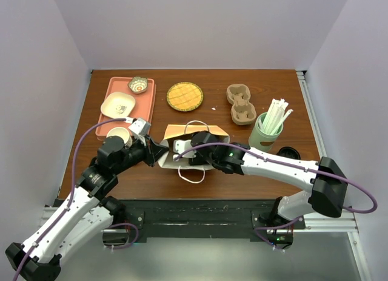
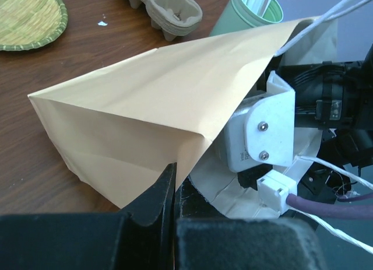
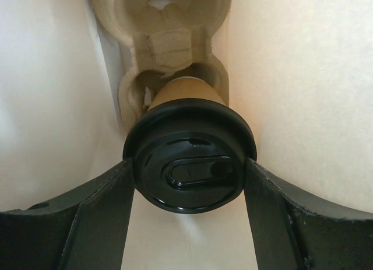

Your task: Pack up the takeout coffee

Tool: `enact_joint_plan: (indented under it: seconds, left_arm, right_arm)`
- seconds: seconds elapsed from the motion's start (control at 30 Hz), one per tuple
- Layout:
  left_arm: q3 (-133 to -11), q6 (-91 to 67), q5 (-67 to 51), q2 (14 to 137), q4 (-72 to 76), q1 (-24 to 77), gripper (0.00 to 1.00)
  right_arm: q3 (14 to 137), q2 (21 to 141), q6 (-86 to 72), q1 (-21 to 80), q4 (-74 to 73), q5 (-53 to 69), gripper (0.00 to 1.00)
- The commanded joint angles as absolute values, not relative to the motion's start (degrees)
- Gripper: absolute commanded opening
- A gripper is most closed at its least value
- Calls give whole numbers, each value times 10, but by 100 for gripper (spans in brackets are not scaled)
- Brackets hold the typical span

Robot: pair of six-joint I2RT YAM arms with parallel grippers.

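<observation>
Seating takeout coffee (image 3: 186, 141), clenched in right gripper (image 3: 189, 168), inside paper bag (image 2: 145, 101) pinched open by left gripper (image 2: 173, 179); release likely next

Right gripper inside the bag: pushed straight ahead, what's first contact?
Likely the pulp cup carrier: the takeout coffee held by the right gripper noses into its near socket. Depth unclear.

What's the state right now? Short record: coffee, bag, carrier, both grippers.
coffee: takeout coffee, lid on, inside the bag, base at a pocket of the pulp carrier
bag: paper bag, standing upright on the table
left: left gripper shut on the bag's edge
right: right gripper inside the bag, fingers against both sides of the lid
</observation>
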State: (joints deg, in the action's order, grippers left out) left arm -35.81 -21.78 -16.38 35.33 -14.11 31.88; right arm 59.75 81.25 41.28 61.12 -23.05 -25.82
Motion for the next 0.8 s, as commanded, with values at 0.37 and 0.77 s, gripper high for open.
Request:
enact_joint_plan:
  seconds: [0.37, 0.77]
  left_arm:
    - [-351, -141, -110, 348, -123, 316, 0]
    - [-345, -93, -38, 345, -94, 317, 0]
  right_arm:
    - [642, 838, 505, 613, -213, -258, 38]
    - [658, 867, 552, 616, -222, -262, 39]
